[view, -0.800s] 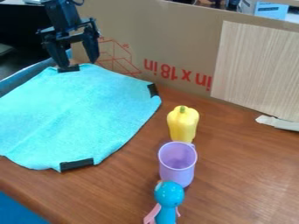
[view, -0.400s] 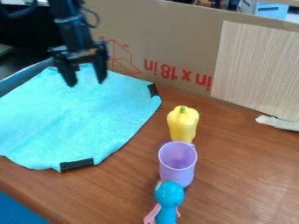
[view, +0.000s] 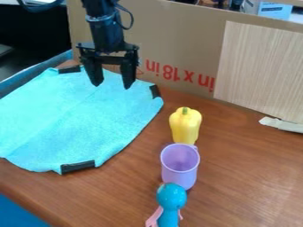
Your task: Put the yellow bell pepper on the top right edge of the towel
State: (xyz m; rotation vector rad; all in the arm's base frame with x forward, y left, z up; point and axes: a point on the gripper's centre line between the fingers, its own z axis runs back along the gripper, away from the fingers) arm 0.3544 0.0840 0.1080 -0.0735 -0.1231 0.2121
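The black gripper (view: 112, 84) hangs above the back part of the towel, its two fingers spread apart with nothing between them. Below it the light blue towel (view: 77, 119) lies on the left of the wooden table, with pieces of black tape on its edges. The yellow bell pepper (view: 185, 125) stands on the wood to the right of the towel, stem up, apart from it. In the view the gripper is up and to the left of the pepper.
A purple cup (view: 179, 165) stands just in front of the pepper, and a blue toy with pink parts (view: 171, 197) is in front of the cup. A cardboard wall (view: 172, 44) runs along the back. White tape (view: 282, 124) lies at the right.
The gripper has moved to the right across the back of the towel, staying open. Pepper, cup, toy and towel have kept their places.
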